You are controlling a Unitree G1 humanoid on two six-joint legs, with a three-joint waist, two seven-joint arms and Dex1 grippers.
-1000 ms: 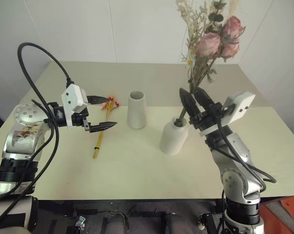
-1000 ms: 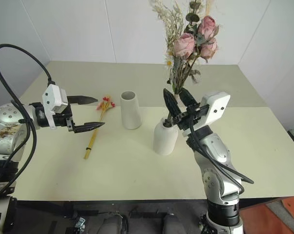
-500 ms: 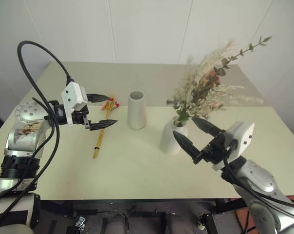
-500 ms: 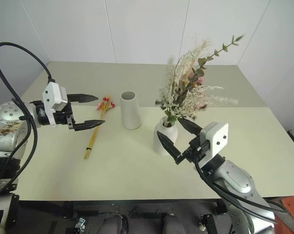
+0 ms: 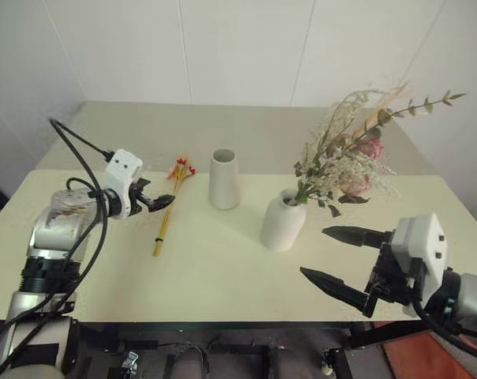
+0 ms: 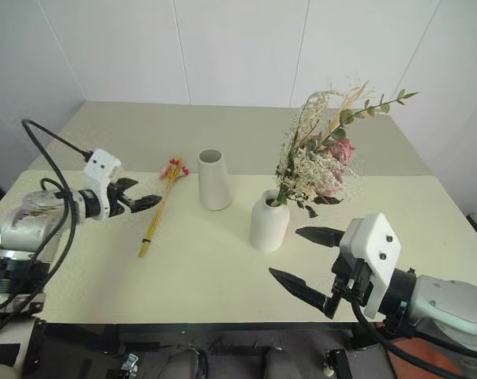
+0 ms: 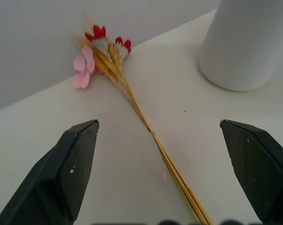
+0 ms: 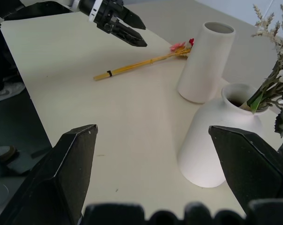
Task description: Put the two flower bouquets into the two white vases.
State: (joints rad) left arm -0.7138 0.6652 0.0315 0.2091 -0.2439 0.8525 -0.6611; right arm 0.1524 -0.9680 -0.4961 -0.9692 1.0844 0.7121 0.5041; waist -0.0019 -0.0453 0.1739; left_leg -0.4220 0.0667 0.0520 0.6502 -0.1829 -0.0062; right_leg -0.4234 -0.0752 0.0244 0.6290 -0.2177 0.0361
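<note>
On the table (image 5: pixel 223 268) your two end effectors both stand spread wide with nothing between the fingers. Your left end effector (image 5: pixel 160 200) hangs low just beside the yellow bundle (image 5: pixel 169 218), pointing toward it; in the left wrist view its fingers (image 7: pixel 71 164) sit either side of the stalks (image 7: pixel 146 126) without touching them. The bundle lies flat on the table, its red-pink buds toward the far side, near the tall vase (image 5: pixel 223 179), which stands upright and empty. Your right end effector (image 5: pixel 337 260) hovers near the front edge, well apart from the round vase (image 5: pixel 283 220) and touching nothing.

The rose bunch (image 5: pixel 345 162) stands in the round vase, its stems in the neck and its head leaning to the right.

Compared with a second ago, your right end effector has let go of the rose stems, which it was then closed around just above the round vase, and has pulled back toward you and lower. The rose bunch, upright then, now tilts to the right. Your left end effector has dropped from above the bundle to close beside it and has rolled at the wrist. The yellow bundle and both vases sit where they were.
</note>
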